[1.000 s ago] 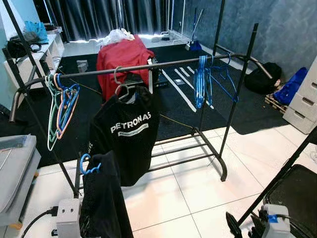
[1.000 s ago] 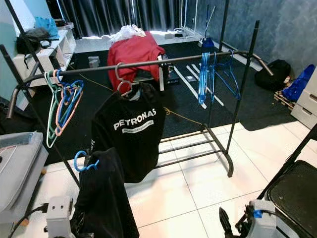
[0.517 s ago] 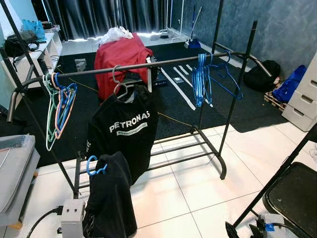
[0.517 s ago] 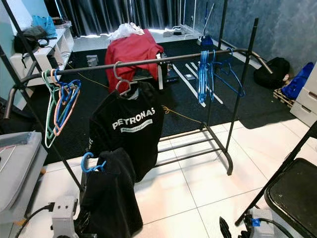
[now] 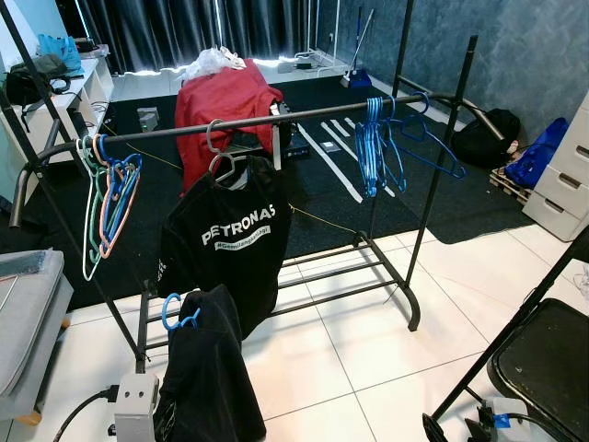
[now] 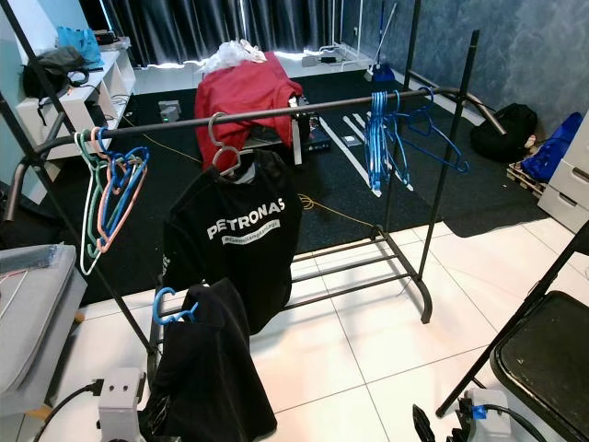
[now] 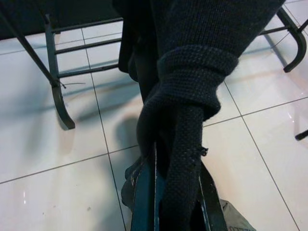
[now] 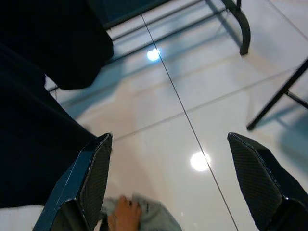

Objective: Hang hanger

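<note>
While gripped, blue hanger, blk garment

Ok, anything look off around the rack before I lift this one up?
Yes: one blue hanger at the rail's right end sticks out askew from its bunch. The dark garment on its blue hanger hangs below the rail, with the left gripper shut on its knit fabric, not the hanger.

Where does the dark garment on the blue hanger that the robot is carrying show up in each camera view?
Left eye view: dark garment at lower left, below the Petronas shirt.
Right eye view: lower left again, its blue hanger at the top.
Left wrist view: knit fabric clamped in the left claw.
Right wrist view: dark mass beside the open right claw.
Shared landmark: the rack's curved foot.
</note>
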